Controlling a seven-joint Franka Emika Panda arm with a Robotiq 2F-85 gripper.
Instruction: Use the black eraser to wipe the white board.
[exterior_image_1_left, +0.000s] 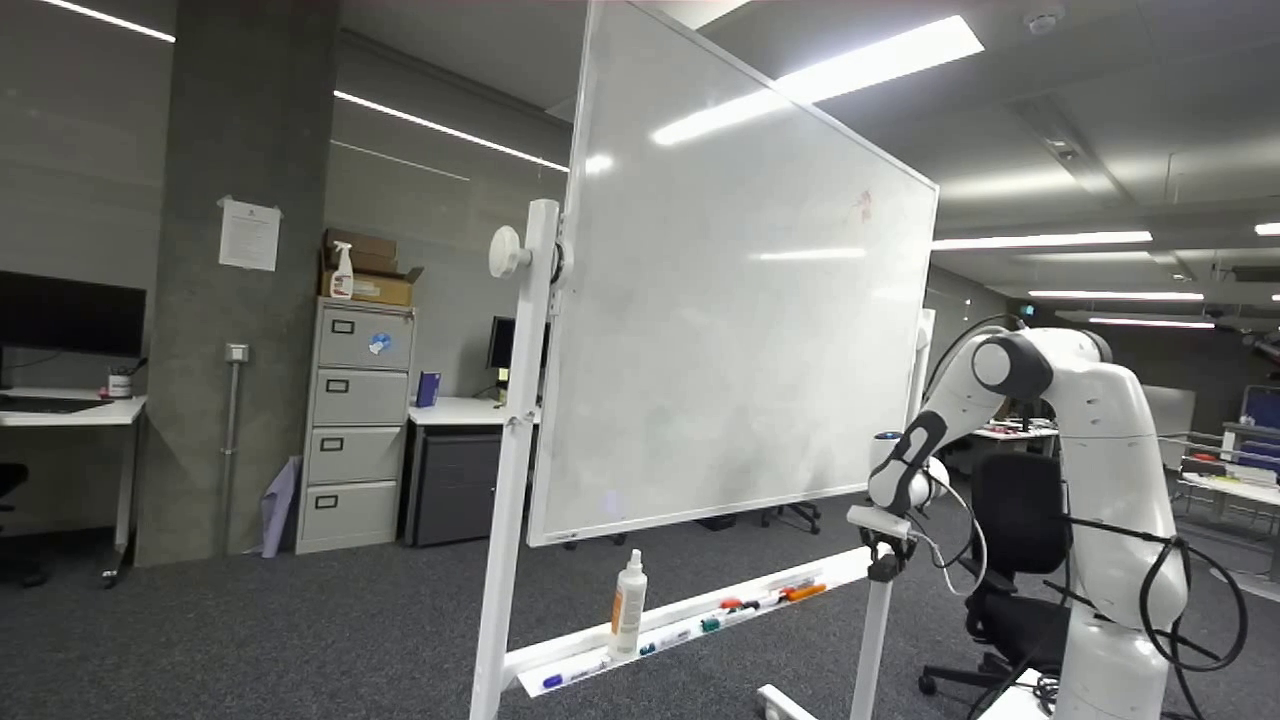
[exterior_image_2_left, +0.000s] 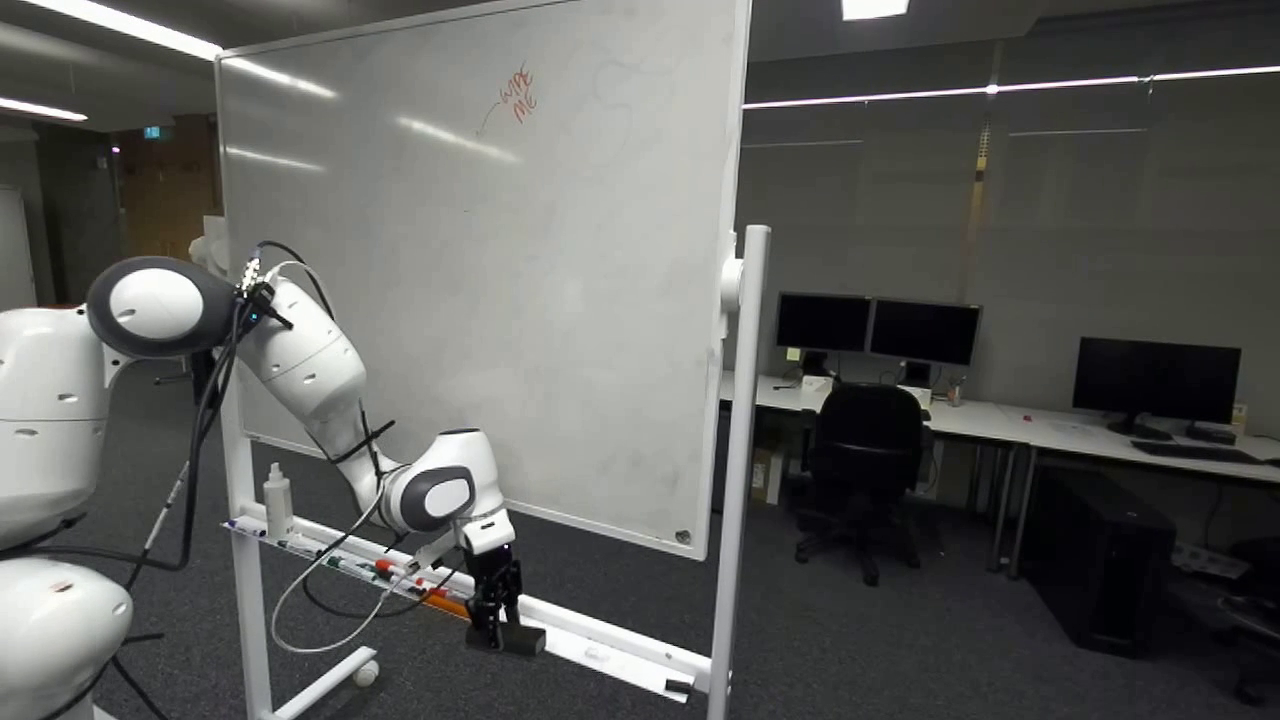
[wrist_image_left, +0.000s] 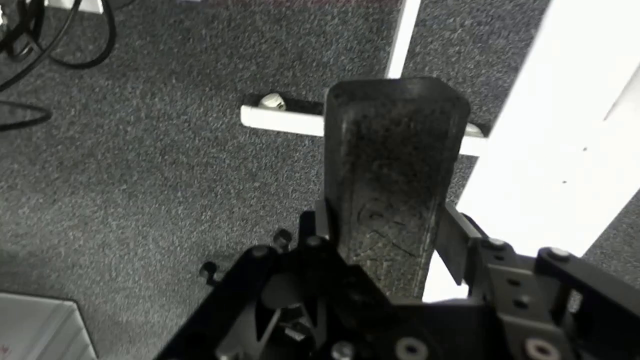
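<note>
The gripper (wrist_image_left: 387, 220) held the eraser (wrist_image_left: 395, 162) by its sides, far end jutting toward twelve o'clock in the wrist view, presumably to leave a broad face free for wiping the board (exterior_image_2_left: 480, 300)

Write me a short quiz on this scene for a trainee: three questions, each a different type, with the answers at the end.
1. Multiple choice. What is the gripper holding?
A) an orange marker
B) a power cable
C) the black eraser

2. True or false. In both exterior views, the white bottle stands upright on the tray.

3. Fill in the missing word. In an exterior view, the red writing on the white board reads "WIPE ___".

Key
1: C, it is clamped there in the wrist view.
2: True.
3: ME.
</note>
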